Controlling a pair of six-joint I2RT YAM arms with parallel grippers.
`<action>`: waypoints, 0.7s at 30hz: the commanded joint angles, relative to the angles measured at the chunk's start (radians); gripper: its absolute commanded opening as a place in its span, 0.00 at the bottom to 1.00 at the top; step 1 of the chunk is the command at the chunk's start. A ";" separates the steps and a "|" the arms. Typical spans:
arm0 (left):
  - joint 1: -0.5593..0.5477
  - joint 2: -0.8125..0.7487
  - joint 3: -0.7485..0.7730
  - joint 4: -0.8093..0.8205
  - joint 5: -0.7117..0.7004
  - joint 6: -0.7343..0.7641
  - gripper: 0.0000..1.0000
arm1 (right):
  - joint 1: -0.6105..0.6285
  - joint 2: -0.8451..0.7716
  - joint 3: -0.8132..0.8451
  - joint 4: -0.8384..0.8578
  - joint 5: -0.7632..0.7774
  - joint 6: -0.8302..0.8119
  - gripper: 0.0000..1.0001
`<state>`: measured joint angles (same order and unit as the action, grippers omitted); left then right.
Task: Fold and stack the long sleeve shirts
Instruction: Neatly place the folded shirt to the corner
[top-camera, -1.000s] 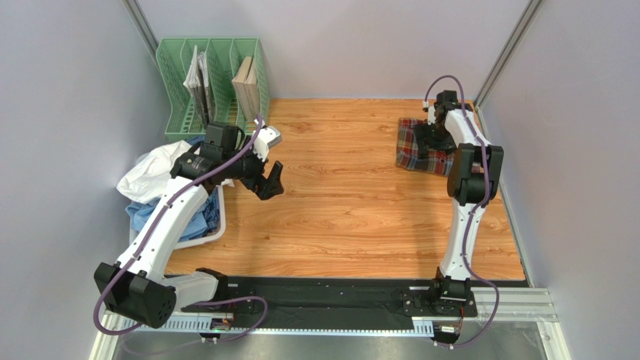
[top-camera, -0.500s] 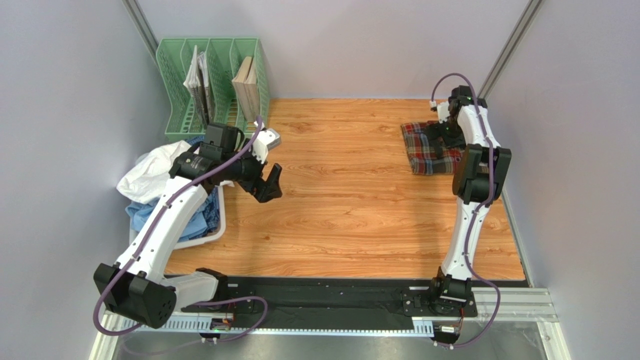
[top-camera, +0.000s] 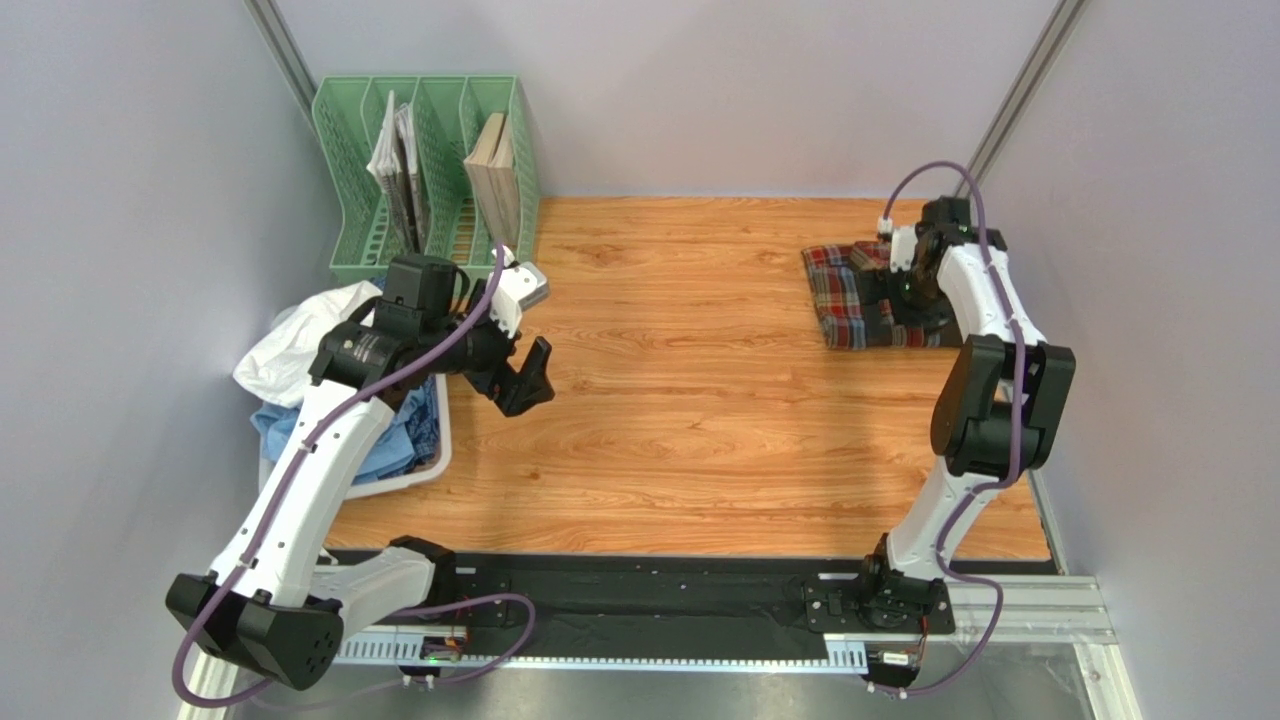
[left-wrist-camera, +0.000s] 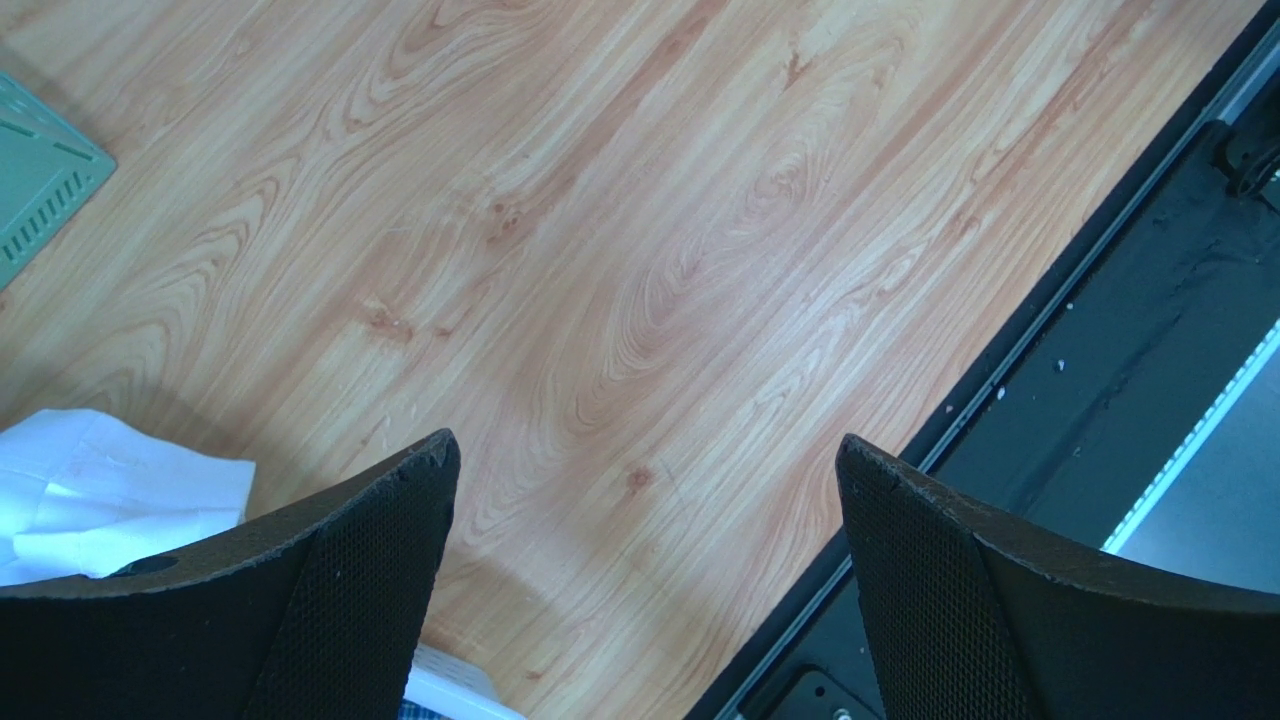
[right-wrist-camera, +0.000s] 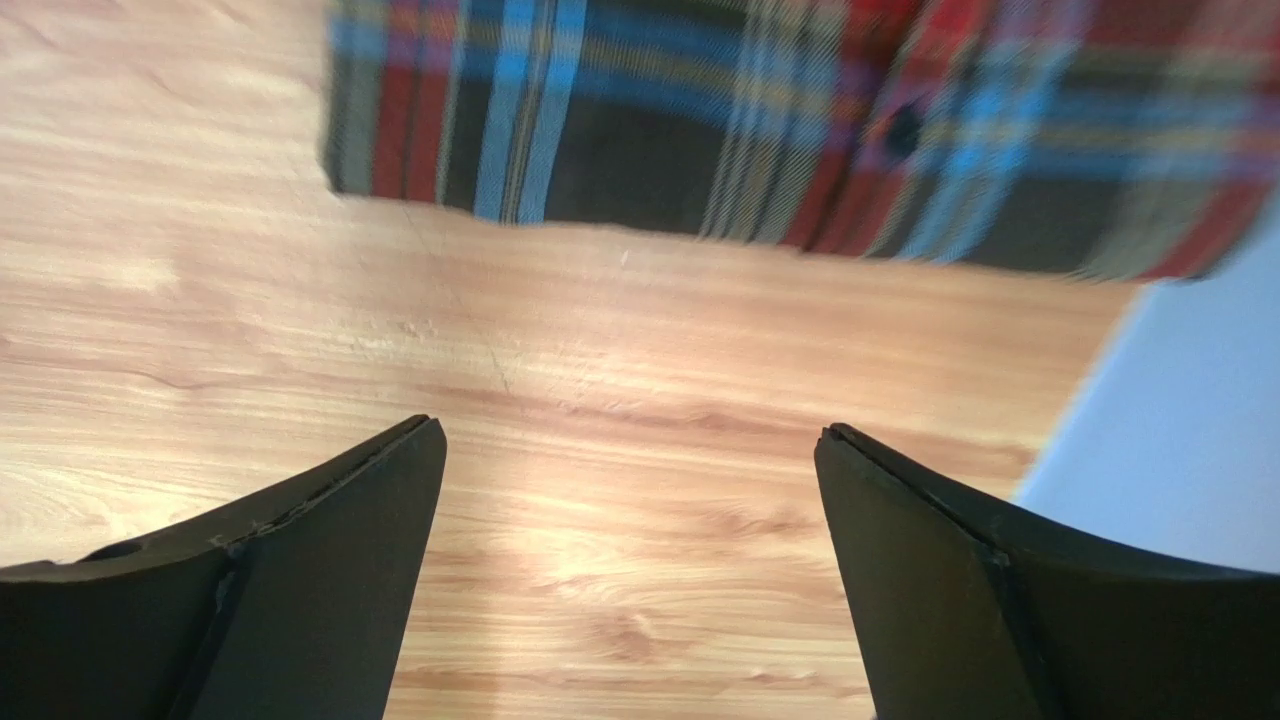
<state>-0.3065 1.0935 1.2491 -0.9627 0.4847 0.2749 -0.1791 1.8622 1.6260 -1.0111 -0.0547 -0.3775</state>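
Note:
The folded tartan shirt (top-camera: 852, 294) lies at the far right of the table, and its edge shows at the top of the right wrist view (right-wrist-camera: 781, 128). My right gripper (top-camera: 912, 312) is open and empty, over bare wood just at the shirt's near right side (right-wrist-camera: 631, 450). A white shirt (top-camera: 301, 342) and a light blue shirt (top-camera: 298, 429) lie heaped in a white basket (top-camera: 436, 468) at the left. My left gripper (top-camera: 522, 375) is open and empty above bare wood right of the basket (left-wrist-camera: 646, 465). A corner of white cloth (left-wrist-camera: 105, 488) shows by its left finger.
A green file rack (top-camera: 428, 150) with books stands at the far left corner; its corner shows in the left wrist view (left-wrist-camera: 38, 173). The black base rail (top-camera: 646, 593) runs along the near edge. The grey wall (right-wrist-camera: 1187, 435) is close on the right.
My right gripper has let go of the tartan shirt and drawn back to its near right side; the shirt shifted right earlier. My left gripper moved slightly left and nearer.

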 joint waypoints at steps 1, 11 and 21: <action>0.007 -0.026 0.021 -0.033 0.014 0.046 0.99 | -0.008 0.031 -0.146 0.121 -0.002 0.120 1.00; 0.007 -0.050 -0.008 -0.024 -0.011 0.058 0.99 | -0.008 0.178 -0.059 0.184 0.053 0.163 1.00; 0.006 -0.055 -0.053 -0.022 -0.081 0.089 0.99 | -0.006 0.380 0.215 0.186 0.047 0.213 1.00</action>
<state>-0.3058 1.0561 1.2137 -0.9871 0.4339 0.3302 -0.1848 2.1868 1.7302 -0.8757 -0.0162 -0.2005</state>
